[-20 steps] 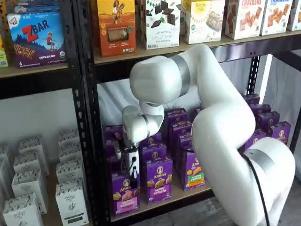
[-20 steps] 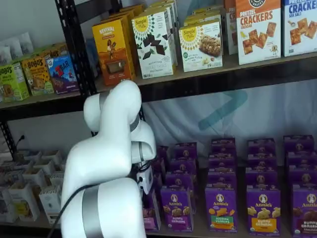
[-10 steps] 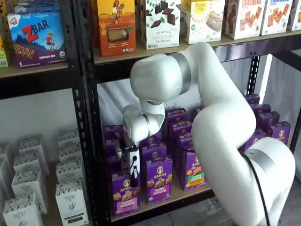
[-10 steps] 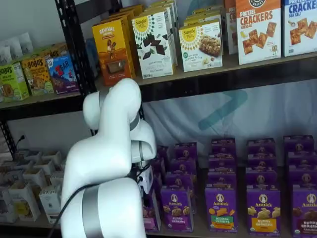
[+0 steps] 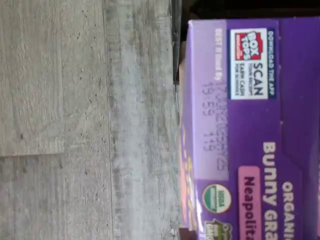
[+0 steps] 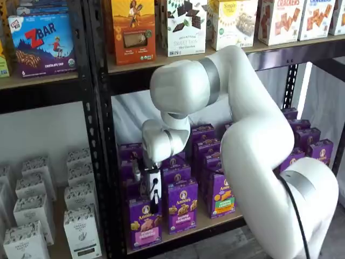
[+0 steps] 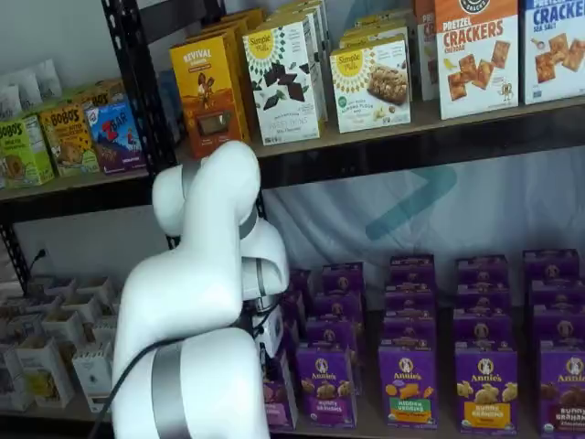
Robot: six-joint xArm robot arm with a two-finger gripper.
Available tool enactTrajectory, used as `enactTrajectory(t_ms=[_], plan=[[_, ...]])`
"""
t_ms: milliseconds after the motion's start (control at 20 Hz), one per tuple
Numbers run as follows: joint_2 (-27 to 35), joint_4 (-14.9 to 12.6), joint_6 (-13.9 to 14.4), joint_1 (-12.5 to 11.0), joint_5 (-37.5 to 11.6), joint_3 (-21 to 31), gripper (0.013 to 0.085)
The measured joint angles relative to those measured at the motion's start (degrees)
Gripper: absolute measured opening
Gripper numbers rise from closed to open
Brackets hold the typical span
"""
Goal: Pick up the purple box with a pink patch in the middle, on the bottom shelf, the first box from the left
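The purple box (image 6: 143, 225) with the pink band stands at the front left of the bottom shelf (image 6: 211, 220), beside the black upright. My gripper (image 6: 153, 204) hangs right over its top. One black finger shows against the box's upper front, and no gap or grip can be made out. In the wrist view the box's purple top (image 5: 240, 150) fills one side at close range, with grey floor beside it. In a shelf view the arm hides most of the box (image 7: 280, 401) and the gripper.
More purple Annie's cartons stand close beside it (image 6: 182, 208) and behind it, with several rows further along (image 7: 407, 384). A black perforated upright (image 6: 102, 162) is just left of the box. White cartons (image 6: 81, 232) fill the neighbouring bay. The higher board (image 6: 215, 54) is above the arm.
The arm's elbow has risen slightly. The gripper and the purple box stay in about the same place.
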Motion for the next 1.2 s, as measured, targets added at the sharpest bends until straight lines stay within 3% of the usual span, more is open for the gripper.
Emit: enactTrajectory(t_ms=[650, 1200], plan=[[-3.54, 0.13, 0.21, 0.36, -0.73, 4.31, 0.029], [-12.46, -1.66, 3.44, 2.1, -4.1, 16.1, 0.029]])
